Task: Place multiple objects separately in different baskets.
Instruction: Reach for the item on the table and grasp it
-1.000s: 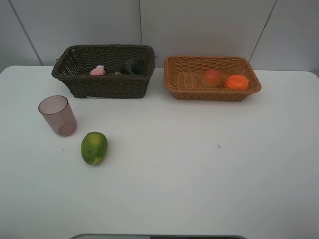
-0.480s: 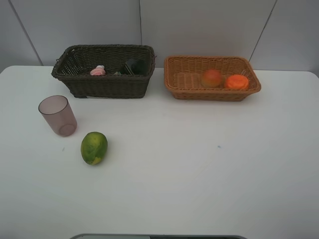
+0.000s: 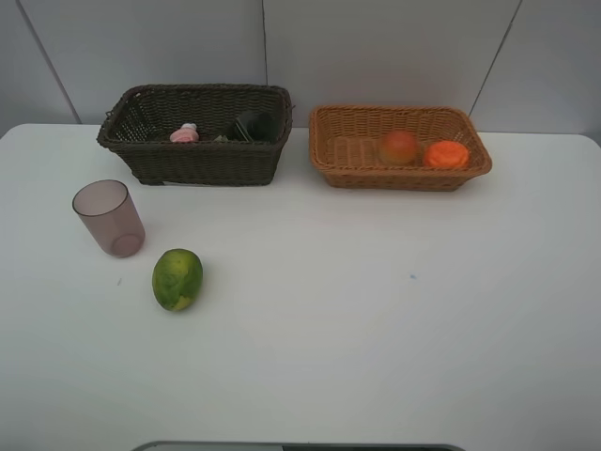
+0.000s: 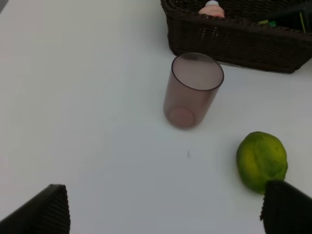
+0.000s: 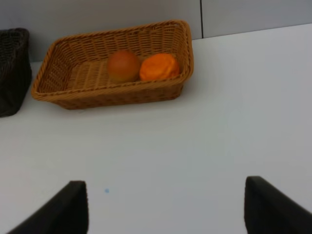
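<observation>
Left end effector (image 4: 165, 210) is spread wide with nothing between its fingers, hovering over bare table (image 3: 376, 329). Straight ahead of it, a short reach away, stands the translucent mauve cup (image 4: 192, 90), upright with its mouth up. The green-yellow oval fruit (image 4: 262, 161) lies on its side close by one fingertip, mottled green with a yellow patch. Beyond both sits the dark brown wicker basket (image 4: 234, 41), the deeper one, with the small pink bottle (image 4: 212, 9) poking up inside. The black bottle (image 3: 254, 125) is in there too, beside the pink one.

Over to the right end effector (image 5: 165, 207): fingers apart, gripping nothing, also above bare table. Well ahead of it is the shallow orange-tan basket (image 5: 112, 92), holding the reddish-yellow peach-like fruit (image 5: 123, 65) and the orange (image 5: 159, 67), which touch each other at one end.

So four of six are home: bottles in the dark basket, round fruit in the tan one. The cup and the green fruit are left. By that sorting, I'd expect the fruit to go tan and the cup dark.
</observation>
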Controlling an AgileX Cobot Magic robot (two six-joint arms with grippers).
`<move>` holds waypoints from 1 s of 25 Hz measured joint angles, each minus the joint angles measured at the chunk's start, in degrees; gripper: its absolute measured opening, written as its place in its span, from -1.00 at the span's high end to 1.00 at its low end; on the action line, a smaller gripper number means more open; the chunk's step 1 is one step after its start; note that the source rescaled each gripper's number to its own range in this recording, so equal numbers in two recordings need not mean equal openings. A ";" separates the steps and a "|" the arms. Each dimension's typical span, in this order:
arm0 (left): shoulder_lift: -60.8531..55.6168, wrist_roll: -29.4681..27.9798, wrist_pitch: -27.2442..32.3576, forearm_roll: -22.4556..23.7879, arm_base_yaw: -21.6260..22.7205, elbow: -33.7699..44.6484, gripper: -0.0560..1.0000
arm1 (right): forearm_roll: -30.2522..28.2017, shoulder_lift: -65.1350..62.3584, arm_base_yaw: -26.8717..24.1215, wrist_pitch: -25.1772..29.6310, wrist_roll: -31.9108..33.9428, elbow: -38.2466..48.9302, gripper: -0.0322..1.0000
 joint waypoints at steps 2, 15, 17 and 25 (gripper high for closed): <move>0.00 0.05 0.00 0.13 0.00 0.00 -1.00 | 0.00 0.00 0.00 0.00 0.00 0.00 -0.07; 27.35 5.46 -3.36 -1.74 -1.80 -2.16 -1.00 | 0.00 0.00 0.00 0.00 0.00 0.00 -0.07; 33.58 6.90 -5.73 -1.78 -1.80 -4.43 -1.00 | 0.00 0.00 0.00 0.00 0.00 0.00 -0.07; 61.46 10.35 -9.48 -1.18 -6.97 -17.20 -1.00 | 0.00 0.00 0.00 0.00 0.00 0.00 -0.07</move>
